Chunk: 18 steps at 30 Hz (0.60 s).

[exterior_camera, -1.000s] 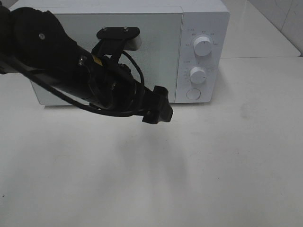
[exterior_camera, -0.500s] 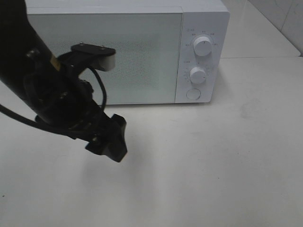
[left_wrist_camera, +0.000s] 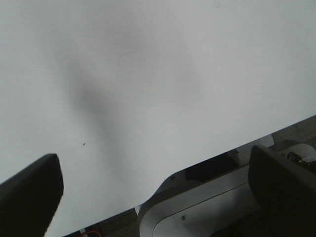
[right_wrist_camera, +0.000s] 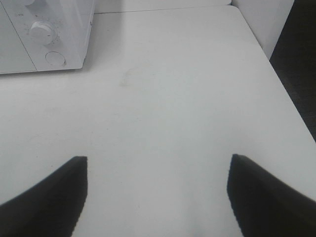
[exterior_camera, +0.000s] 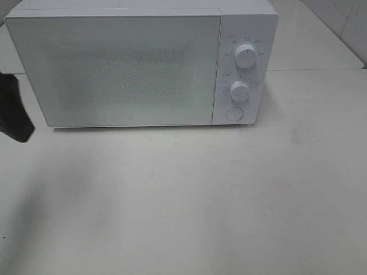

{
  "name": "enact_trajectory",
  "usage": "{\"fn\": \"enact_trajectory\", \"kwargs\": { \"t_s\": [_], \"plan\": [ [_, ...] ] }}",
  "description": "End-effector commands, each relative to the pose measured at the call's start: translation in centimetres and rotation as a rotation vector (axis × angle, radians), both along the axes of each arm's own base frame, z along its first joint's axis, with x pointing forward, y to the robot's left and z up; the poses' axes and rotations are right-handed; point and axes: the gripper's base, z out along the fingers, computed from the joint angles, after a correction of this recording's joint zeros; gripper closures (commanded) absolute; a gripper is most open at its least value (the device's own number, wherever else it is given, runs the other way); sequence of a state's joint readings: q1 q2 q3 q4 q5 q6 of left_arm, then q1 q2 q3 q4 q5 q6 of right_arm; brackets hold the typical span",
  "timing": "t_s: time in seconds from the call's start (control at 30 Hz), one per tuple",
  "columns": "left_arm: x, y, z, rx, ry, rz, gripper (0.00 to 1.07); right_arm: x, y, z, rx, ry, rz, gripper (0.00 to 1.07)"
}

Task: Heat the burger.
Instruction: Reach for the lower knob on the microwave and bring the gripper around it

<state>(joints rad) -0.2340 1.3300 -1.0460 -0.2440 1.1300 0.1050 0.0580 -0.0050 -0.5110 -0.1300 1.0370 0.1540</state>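
My left gripper [left_wrist_camera: 153, 160] hangs over the white table [left_wrist_camera: 148, 74] near its edge. Its two dark fingers stand wide apart with nothing between them. Past that edge, the left wrist view shows a pale grey rounded frame [left_wrist_camera: 197, 210]. From the high camera only a dark sliver of my left arm [exterior_camera: 14, 112] shows, at the far left edge of the view and near the left front corner of the microwave [exterior_camera: 126, 69]. I cannot tell which part of the arm it is.

My right gripper [right_wrist_camera: 155, 165] is spread the same way — fingers well apart, gripping nothing, with plain tabletop between them.

The microwave stands at the back of the table with its door shut and its front panel frosted and speckled. On its right-hand control strip sit an upper knob [exterior_camera: 245, 56], a lower knob [exterior_camera: 239, 91] and a round button [exterior_camera: 233, 114] below them. The right wrist view catches the lower knob and button too, well apart from my fingers.

The burger shows in none of my views. The frosted door lets nothing through, so I cannot tell whether it is inside.
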Motion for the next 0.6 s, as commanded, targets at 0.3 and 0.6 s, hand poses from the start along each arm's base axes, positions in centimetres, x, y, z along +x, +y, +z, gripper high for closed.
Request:
{"fn": "enact_trajectory", "kwargs": {
  "t_s": [0.3, 0.6],
  "plan": [
    [-3.9, 5.1, 3.7, 0.02, -0.054, 0.165, 0.1, -0.4, 0.0, -0.1, 0.003, -0.026, -0.006, 0.32],
    [-10.1, 6.2, 2.2, 0.058, -0.155, 0.185, 0.1, -0.4, 0.0, -0.1, 0.003, -0.026, -0.006, 0.32]
  ]
}}
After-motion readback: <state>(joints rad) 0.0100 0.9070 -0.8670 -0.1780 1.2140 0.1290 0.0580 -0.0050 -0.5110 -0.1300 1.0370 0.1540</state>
